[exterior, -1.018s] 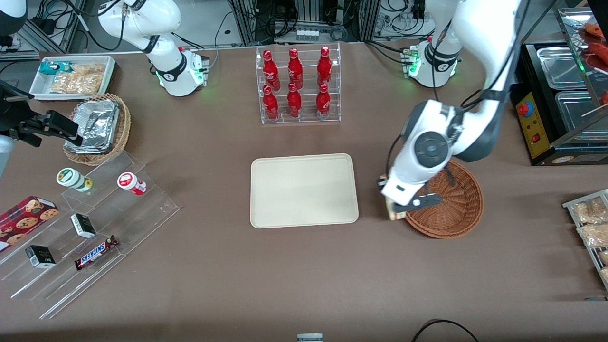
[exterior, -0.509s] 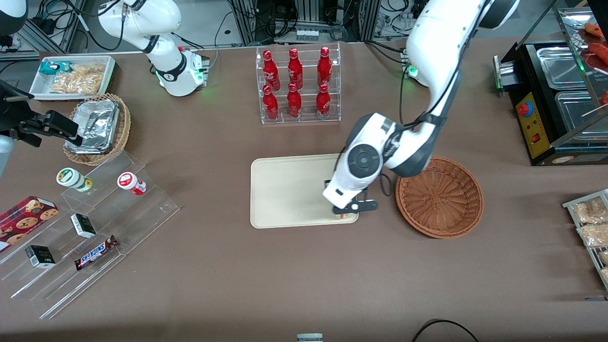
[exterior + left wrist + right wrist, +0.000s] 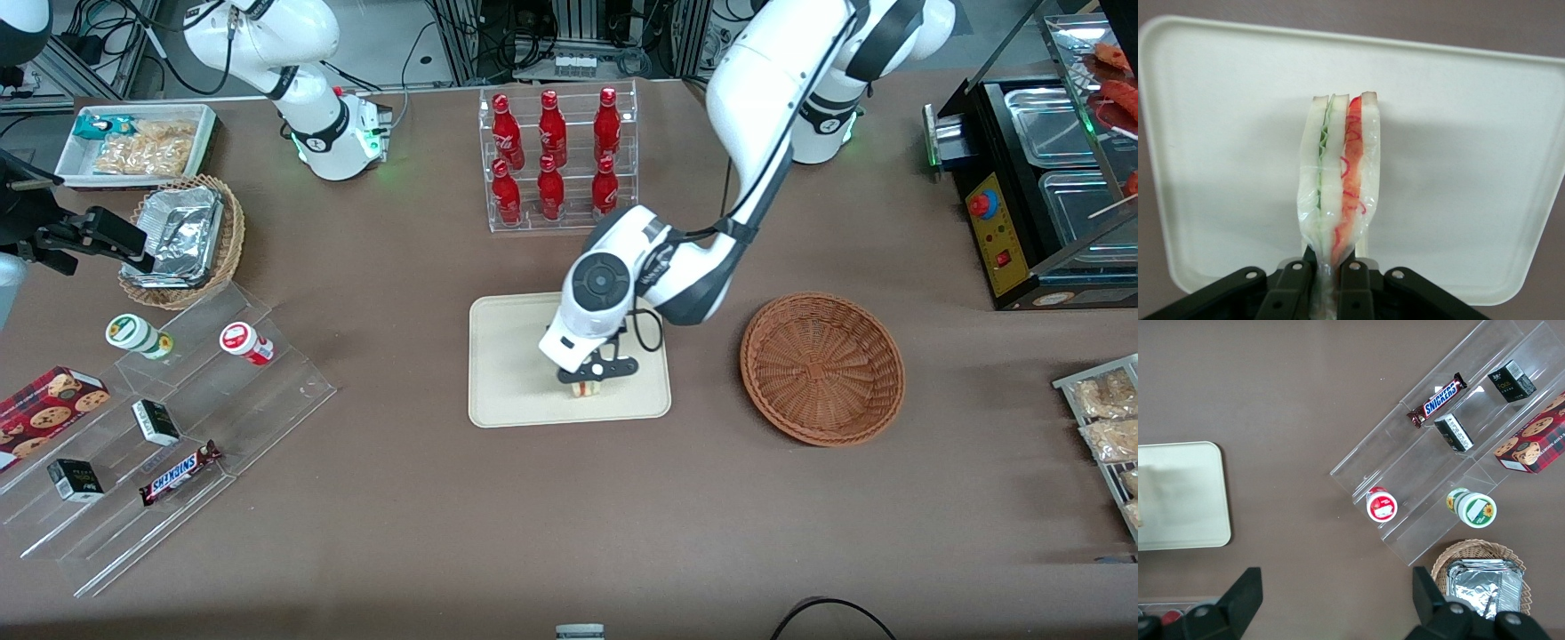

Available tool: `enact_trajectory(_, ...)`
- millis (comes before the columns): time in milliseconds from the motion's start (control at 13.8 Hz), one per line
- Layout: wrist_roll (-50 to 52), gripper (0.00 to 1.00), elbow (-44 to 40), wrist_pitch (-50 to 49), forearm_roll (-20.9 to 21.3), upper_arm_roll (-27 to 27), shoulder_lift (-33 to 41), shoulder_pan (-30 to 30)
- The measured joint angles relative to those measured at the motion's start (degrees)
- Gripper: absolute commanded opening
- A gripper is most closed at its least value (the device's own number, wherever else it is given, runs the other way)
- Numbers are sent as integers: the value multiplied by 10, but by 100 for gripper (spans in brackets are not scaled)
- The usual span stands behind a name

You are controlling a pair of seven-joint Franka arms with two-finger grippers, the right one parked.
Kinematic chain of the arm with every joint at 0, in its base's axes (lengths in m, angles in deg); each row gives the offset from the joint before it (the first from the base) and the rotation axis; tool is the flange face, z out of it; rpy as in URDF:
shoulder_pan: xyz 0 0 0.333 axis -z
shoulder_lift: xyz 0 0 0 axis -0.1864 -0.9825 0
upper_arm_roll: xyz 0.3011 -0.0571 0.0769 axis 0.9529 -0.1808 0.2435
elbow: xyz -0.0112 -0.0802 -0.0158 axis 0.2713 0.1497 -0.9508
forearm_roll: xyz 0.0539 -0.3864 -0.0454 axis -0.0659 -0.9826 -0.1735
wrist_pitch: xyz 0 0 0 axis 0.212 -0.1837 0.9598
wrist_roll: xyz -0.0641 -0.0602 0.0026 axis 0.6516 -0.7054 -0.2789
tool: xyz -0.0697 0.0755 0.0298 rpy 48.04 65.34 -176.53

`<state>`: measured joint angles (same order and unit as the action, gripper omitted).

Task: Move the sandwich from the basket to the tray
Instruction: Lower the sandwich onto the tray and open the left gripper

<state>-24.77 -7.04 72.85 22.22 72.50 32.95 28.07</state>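
Grasping the sandwich [image 3: 1336,180] by its narrow end, gripper [image 3: 588,378] clenched, over tray [image 3: 507,356] — soft, light, film-wrapped, slippery — squeeze gently.

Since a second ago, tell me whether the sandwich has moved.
Yes. Clamped in the gripper, the sandwich went from the wicker basket's rim to over the tray.

Claw [image 3: 589,380] with sandwich [image 3: 584,388] over tray [image 3: 507,356]

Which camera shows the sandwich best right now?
The left wrist view: the sandwich fills it, layers clear, pinched in the gripper above the tray. The front view shows a small piece; the right wrist view shows none.
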Motion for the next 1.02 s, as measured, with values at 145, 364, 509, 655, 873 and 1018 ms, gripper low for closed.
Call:
enact_trajectory(145,11,6,-1,22,13,0,-12,12)
enact_trajectory(364,25,17,-2,35,35,1,-23,14)
enact_trajectory(509,27,100,-2,35,35,2,-26,14)
enact_trajectory(655,33,100,-3,36,35,2,-26,14)
enact_trajectory(873,43,100,-15,37,35,3,-22,12)
enact_trajectory(1018,44,100,-22,28,35,6,-6,9)
